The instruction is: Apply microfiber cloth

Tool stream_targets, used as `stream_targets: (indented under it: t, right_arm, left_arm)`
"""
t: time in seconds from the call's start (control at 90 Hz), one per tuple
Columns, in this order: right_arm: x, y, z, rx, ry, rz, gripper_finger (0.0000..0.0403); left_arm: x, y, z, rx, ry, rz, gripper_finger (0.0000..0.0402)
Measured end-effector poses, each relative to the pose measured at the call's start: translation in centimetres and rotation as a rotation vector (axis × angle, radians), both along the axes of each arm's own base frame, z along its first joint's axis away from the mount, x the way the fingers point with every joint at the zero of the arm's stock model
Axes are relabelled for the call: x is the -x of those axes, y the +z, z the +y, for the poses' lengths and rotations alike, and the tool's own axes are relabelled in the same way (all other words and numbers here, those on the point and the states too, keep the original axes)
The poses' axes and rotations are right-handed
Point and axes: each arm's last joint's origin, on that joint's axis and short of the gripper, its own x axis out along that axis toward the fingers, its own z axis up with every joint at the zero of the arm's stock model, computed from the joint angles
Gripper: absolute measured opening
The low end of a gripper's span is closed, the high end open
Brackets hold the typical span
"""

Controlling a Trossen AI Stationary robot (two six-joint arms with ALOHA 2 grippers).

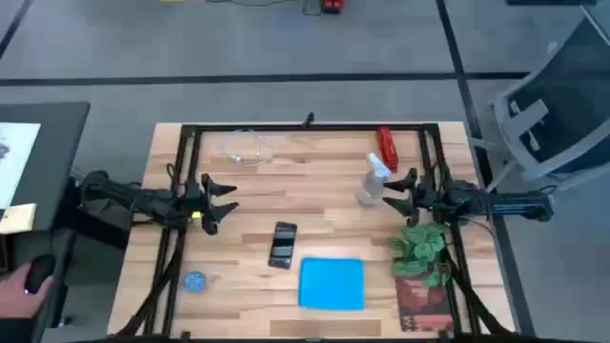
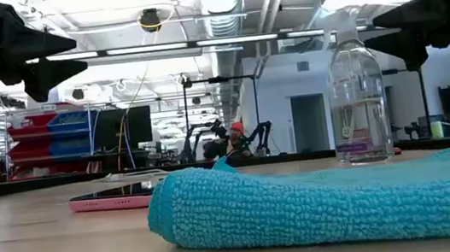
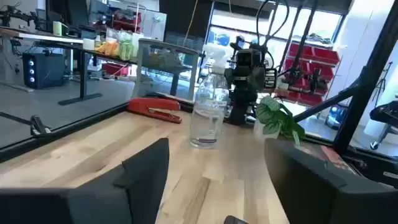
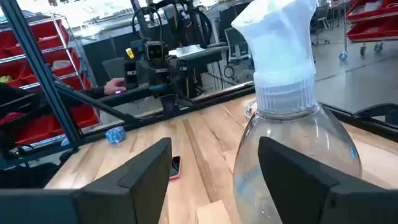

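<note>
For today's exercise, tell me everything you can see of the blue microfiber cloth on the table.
The microfiber cloth is a bright sky-blue square of looped, terry-like fabric, plain and unmarked. It lies flat near the table's front edge, with a thick rounded edge in the low view. The black smartphone lies beside it. Neither hand touches it.

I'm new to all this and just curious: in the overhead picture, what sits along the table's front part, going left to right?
Small blue ball → black smartphone → microfiber cloth → potted plant.
</note>
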Motion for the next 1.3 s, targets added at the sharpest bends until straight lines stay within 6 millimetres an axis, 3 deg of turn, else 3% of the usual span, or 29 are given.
stream_targets:
  t: [0.978, 1.089, 1.3]
  right_arm:
    - [0.0, 0.1, 0.0, -0.004, 0.0, -0.009, 0.0227]
    - [0.1, 0.8, 0.0, -0.202, 0.006, -0.123, 0.0227]
    - [0.9, 3.6, -0.7, -0.414, -0.117, -0.488, 0.0227]
  left_arm:
    - [0.0, 0.0, 0.0, 0.0, 0.0, 0.0, 0.0242]
    - [0.0, 0.0, 0.0, 0.0, 0.0, 0.0, 0.0242]
    - [0.0, 0.0, 0.0, 0.0, 0.0, 0.0, 0.0242]
